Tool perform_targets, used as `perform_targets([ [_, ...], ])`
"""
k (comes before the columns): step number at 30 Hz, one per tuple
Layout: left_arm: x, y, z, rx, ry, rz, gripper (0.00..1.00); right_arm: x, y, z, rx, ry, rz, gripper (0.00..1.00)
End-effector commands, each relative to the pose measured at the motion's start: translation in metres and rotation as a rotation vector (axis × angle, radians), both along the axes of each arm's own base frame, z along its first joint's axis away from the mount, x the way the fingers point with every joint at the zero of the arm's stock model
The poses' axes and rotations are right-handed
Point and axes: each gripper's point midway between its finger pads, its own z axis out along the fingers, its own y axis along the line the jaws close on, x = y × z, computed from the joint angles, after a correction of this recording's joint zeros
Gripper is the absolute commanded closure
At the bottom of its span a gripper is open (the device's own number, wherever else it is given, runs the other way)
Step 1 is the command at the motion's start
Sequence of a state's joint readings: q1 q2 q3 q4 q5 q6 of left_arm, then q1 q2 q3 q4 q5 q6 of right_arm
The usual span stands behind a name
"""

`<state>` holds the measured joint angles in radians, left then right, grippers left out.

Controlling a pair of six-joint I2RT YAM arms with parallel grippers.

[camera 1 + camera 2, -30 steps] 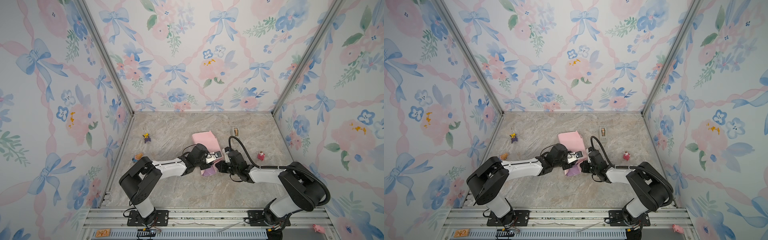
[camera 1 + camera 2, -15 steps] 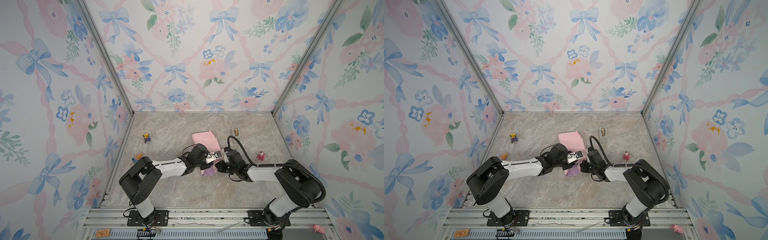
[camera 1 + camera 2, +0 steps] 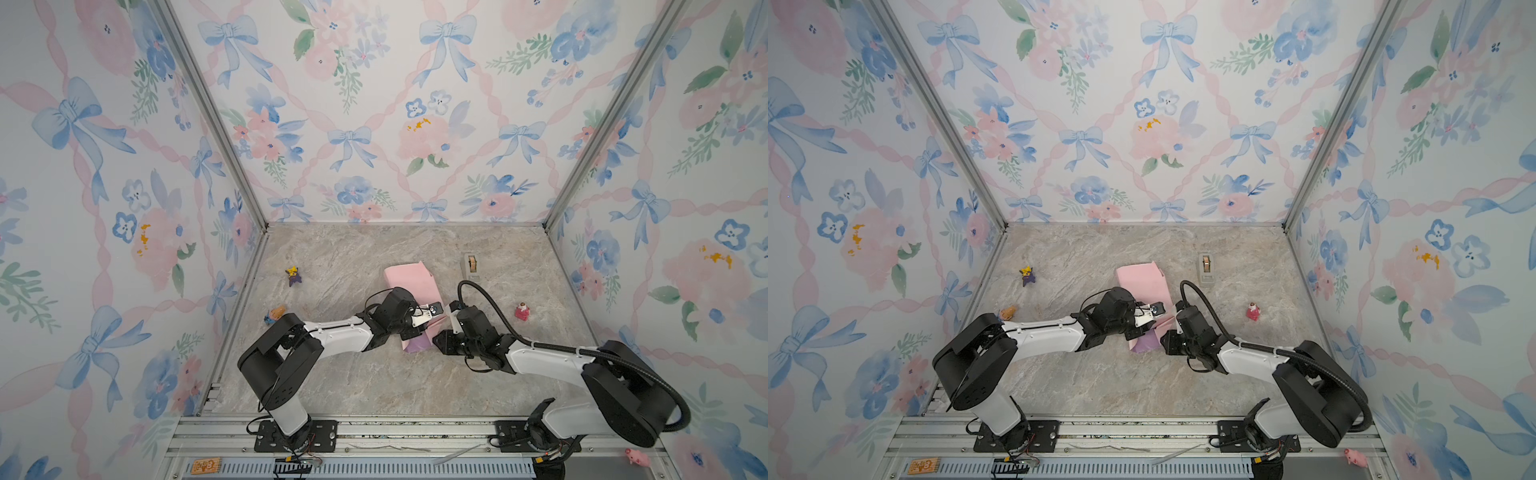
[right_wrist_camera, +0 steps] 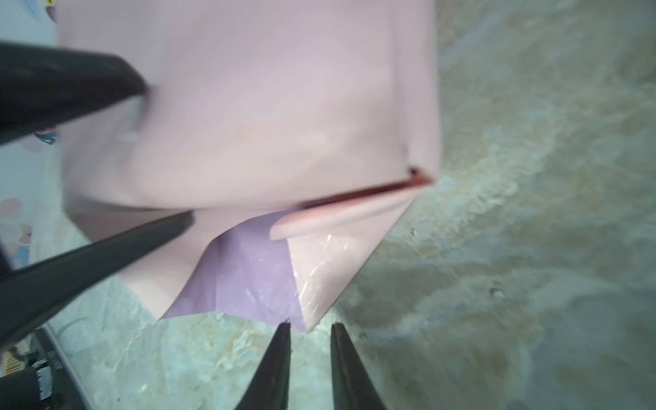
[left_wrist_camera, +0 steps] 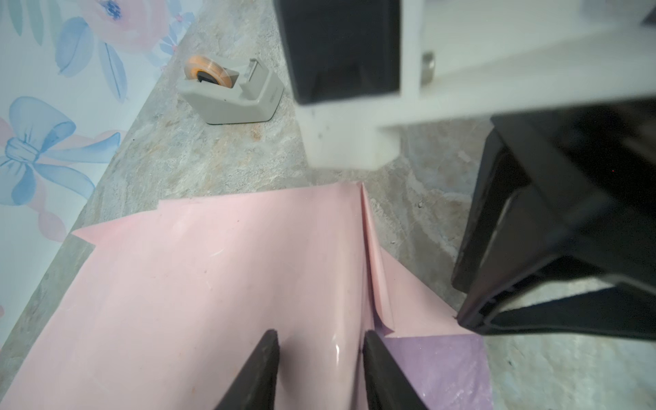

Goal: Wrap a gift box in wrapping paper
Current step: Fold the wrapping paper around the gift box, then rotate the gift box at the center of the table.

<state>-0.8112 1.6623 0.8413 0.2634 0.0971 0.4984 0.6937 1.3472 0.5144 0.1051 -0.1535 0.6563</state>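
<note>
The right gripper, jaws newly parted to a narrow, empty gap, is hovering at the folded corner while the left gripper is clamping the wrapping paper over the hidden gift box, holding the fold.

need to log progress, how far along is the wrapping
Done: the wrapping paper is folded pink side out over the gift box, which is hidden. In hand: the left gripper straddles the covered bulk, apparently clamping it; the right gripper, open, sits at the corner of the loose lilac end flap. Left: fold that flap shut and likely tape it; the tape dispenser stands apart.
</note>
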Motion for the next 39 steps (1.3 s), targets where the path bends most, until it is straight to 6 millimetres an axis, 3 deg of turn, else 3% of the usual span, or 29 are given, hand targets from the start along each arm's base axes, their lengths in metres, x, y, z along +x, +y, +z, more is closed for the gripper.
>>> perform_targets([
  [1, -0.005, -0.008, 0.028, -0.083, 0.009, -0.012, 0.56, 0.004, -0.005, 0.046, -0.030, -0.064, 0.050, 0.67],
  [3, -0.002, -0.011, 0.048, -0.132, -0.003, -0.004, 0.52, 0.013, -0.010, 0.074, -0.019, -0.102, 0.055, 0.60],
  [6, 0.003, -0.010, 0.075, -0.198, -0.018, 0.049, 0.49, 0.030, -0.026, 0.097, -0.038, -0.081, 0.018, 0.55],
  [11, 0.018, 0.019, 0.110, -0.338, 0.019, 0.287, 0.46, 0.065, -0.037, 0.106, -0.059, 0.014, -0.006, 0.52],
  [13, 0.026, 0.041, 0.110, -0.396, 0.086, 0.431, 0.45, 0.079, -0.037, 0.100, -0.069, 0.080, -0.009, 0.51],
  [17, 0.036, 0.083, 0.089, -0.457, 0.250, 0.658, 0.45, 0.099, -0.025, 0.080, -0.074, 0.163, 0.010, 0.47],
  [20, 0.037, 0.096, 0.070, -0.511, 0.340, 0.720, 0.46, 0.107, -0.019, 0.062, -0.066, 0.211, 0.008, 0.47],
  [22, 0.039, 0.097, 0.067, -0.564, 0.369, 0.723, 0.46, 0.110, -0.015, 0.056, -0.045, 0.229, 0.011, 0.48],
  [23, 0.034, 0.100, 0.051, -0.561, 0.408, 0.738, 0.46, 0.111, -0.012, 0.054, -0.027, 0.234, 0.015, 0.49],
  [25, 0.037, 0.097, 0.045, -0.576, 0.441, 0.739, 0.47, 0.110, -0.009, 0.051, 0.000, 0.245, 0.015, 0.51],
  [32, 0.043, 0.072, 0.027, -0.601, 0.524, 0.666, 0.55, 0.098, -0.013, 0.044, 0.029, 0.276, -0.017, 0.60],
  [33, 0.050, 0.064, 0.037, -0.625, 0.519, 0.643, 0.56, 0.096, -0.015, 0.043, 0.029, 0.281, -0.029, 0.60],
  [37, 0.057, 0.049, 0.037, -0.633, 0.520, 0.585, 0.57, 0.087, -0.021, 0.047, 0.032, 0.287, -0.061, 0.60],
  [39, 0.062, 0.041, 0.040, -0.628, 0.508, 0.554, 0.58, 0.084, -0.023, 0.051, 0.039, 0.286, -0.074, 0.54],
])
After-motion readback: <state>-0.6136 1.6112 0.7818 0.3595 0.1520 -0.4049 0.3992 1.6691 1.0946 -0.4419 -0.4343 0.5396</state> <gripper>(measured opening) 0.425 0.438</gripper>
